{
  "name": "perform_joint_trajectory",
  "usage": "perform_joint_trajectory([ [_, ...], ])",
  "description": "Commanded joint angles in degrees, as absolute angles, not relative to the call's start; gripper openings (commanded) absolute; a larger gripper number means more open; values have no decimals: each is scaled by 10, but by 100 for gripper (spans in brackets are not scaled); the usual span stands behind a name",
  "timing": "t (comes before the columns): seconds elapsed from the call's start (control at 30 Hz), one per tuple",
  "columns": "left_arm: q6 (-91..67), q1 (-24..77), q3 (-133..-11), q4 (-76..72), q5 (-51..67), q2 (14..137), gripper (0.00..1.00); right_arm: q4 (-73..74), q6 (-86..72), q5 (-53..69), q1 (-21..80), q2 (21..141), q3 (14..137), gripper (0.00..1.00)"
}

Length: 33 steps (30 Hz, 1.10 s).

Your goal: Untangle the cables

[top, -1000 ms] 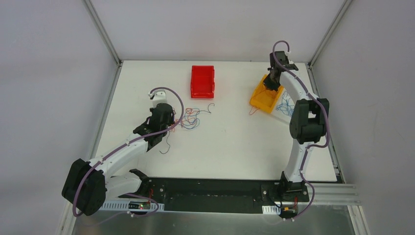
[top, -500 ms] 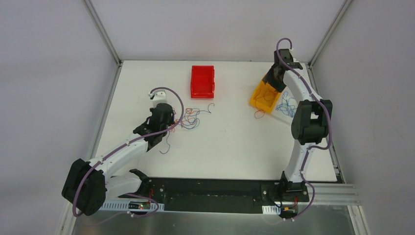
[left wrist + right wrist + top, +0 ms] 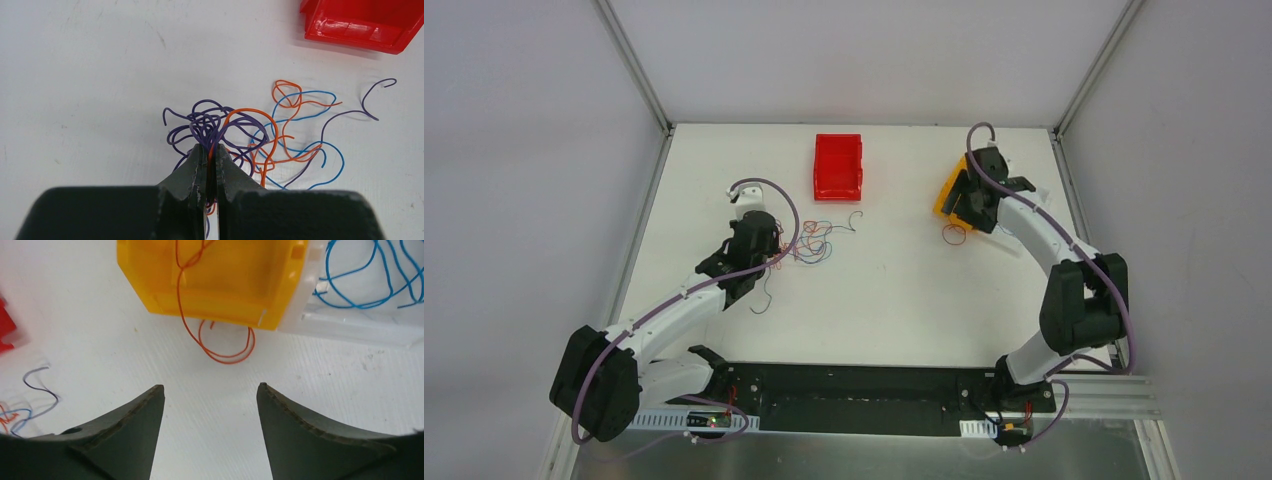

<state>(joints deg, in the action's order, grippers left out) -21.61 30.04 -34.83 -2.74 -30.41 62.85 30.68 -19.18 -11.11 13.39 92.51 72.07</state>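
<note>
White tabletop (image 3: 894, 300), closed in by pale walls (image 3: 844, 60) on three sides, shown from above and from both wrists. I have the left tool (image 3: 210, 152) pressed together on purple and orange strands at the 9 o'clock edge of the cable tangle (image 3: 250, 130). The tangle lies at 10 o'clock of the tabletop's centre, at 6 o'clock of the red bin (image 3: 838, 165). The right tool (image 3: 210, 386) is spread and empty, hovering at 2 o'clock beside the yellow bin (image 3: 215, 275). An orange cable (image 3: 227, 352) trails out of that bin onto the tabletop, and blue cables (image 3: 370, 285) lie in the clear tray (image 3: 350, 322) next to it.

To do this step well, I judge the left pinch should serve as a low, firm anchor. The right tool would then take one free end and draw it slowly toward 3 o'clock. The hooked purple strand (image 3: 371, 89) at 2 o'clock of the tangle looks least entwined.

Open room lies across the centre and toward 6 o'clock. The tabletop's 3 o'clock edge crowds the right arm, and the red bin stands near the tangle.
</note>
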Motion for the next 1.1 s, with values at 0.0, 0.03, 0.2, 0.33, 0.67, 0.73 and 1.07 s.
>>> perform_joint_trajectory([
  [0.0, -211, 306, -345, -46, -300, 615, 0, 252, -199, -121, 149, 878, 650, 72],
  [0.03, -211, 306, -345, -46, -299, 614, 0, 247, -205, -127, 148, 875, 636, 74],
  [0.2, -212, 306, -345, -47, -296, 614, 0, 225, -241, -156, 146, 886, 607, 76],
  [0.33, -212, 306, -344, -47, -295, 613, 0, 193, -267, -169, 145, 907, 596, 77],
  [0.67, -211, 306, -343, -46, -297, 609, 0, 156, -304, -190, 144, 1000, 609, 74],
  [0.73, -211, 306, -343, -47, -297, 609, 0, 161, -308, -203, 144, 1011, 613, 72],
  [1.07, -209, 306, -342, -47, -299, 607, 0, 186, -294, -201, 157, 1052, 645, 0],
])
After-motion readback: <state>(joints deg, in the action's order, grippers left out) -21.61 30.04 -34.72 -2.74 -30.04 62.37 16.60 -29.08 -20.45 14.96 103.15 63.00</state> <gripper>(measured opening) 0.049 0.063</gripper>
